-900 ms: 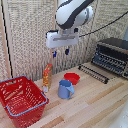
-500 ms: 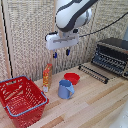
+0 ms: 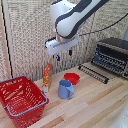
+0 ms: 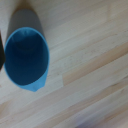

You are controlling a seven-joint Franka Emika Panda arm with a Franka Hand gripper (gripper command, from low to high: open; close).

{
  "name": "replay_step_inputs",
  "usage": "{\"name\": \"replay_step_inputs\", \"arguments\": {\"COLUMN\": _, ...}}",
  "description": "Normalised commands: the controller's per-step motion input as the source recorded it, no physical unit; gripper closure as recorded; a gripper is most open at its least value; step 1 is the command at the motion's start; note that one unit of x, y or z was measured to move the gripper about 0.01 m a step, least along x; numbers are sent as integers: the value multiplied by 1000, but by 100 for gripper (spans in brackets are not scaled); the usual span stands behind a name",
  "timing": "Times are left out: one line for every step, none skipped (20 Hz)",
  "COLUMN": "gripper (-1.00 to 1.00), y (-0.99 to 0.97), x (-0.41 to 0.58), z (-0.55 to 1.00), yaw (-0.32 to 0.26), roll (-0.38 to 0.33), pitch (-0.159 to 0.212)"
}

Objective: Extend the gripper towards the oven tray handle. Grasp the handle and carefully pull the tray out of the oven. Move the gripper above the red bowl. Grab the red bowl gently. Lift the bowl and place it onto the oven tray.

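The gripper (image 3: 63,54) hangs from the white arm, jaws apart and empty, high above the blue mug (image 3: 65,89) and the red bowl (image 3: 72,77). The red bowl is small and shallow and sits on the wooden table just behind the mug. The oven (image 3: 113,55) stands at the exterior view's right. The tray (image 3: 94,73) lies pulled out in front of it, with the handle (image 3: 90,75) along its front edge. The wrist view shows the blue mug (image 4: 26,57) from above on the wood. The bowl and the fingers are not in that view.
A big red mesh basket (image 3: 22,100) stands at the exterior view's left front. An orange bottle (image 3: 47,77) stands upright between the basket and the mug. A pale panelled wall (image 3: 25,40) runs behind the table. A dark cable hangs from the arm towards the oven.
The gripper has come down slightly over the mug and bowl. The bowl, mug, tray and basket have not moved.
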Motion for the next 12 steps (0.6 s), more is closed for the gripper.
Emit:
{"name": "replay_step_inputs", "arguments": {"gripper": -100, "y": -74, "x": 0, "z": 29, "yaw": 168, "roll": -322, "pitch": -32}}
{"name": "replay_step_inputs", "arguments": {"gripper": -100, "y": -131, "x": 0, "z": 17, "yaw": 169, "roll": -299, "pitch": -57}}
{"name": "replay_step_inputs", "arguments": {"gripper": -100, "y": -211, "x": 0, "z": 0, "yaw": 163, "roll": -270, "pitch": -93}}
{"name": "replay_step_inputs", "arguments": {"gripper": -100, "y": -243, "x": 0, "z": 0, "yaw": 160, "roll": -254, "pitch": -107}}
{"name": "replay_step_inputs", "arguments": {"gripper": -100, "y": -274, "x": 0, "z": 0, "yaw": 160, "roll": -244, "pitch": -102}}
{"name": "replay_step_inputs", "arguments": {"gripper": -100, "y": -280, "x": 0, "z": 0, "yaw": 160, "roll": -244, "pitch": -88}}
{"name": "replay_step_inputs", "arguments": {"gripper": -100, "y": -303, "x": 0, "z": 0, "yaw": 160, "roll": -245, "pitch": -73}}
{"name": "replay_step_inputs", "arguments": {"gripper": -100, "y": -294, "x": 0, "z": 0, "yaw": 163, "roll": -248, "pitch": -63}}
{"name": "replay_step_inputs", "arguments": {"gripper": -100, "y": -266, "x": 0, "z": 0, "yaw": 168, "roll": -253, "pitch": -57}}
{"name": "replay_step_inputs", "arguments": {"gripper": -100, "y": -240, "x": 0, "z": -83, "yaw": 179, "roll": -262, "pitch": -31}}
{"name": "replay_step_inputs", "arguments": {"gripper": -100, "y": -246, "x": 0, "z": -109, "yaw": 174, "roll": -274, "pitch": -12}}
{"name": "replay_step_inputs", "arguments": {"gripper": -100, "y": -251, "x": 0, "z": -140, "yaw": 174, "roll": -282, "pitch": 0}}
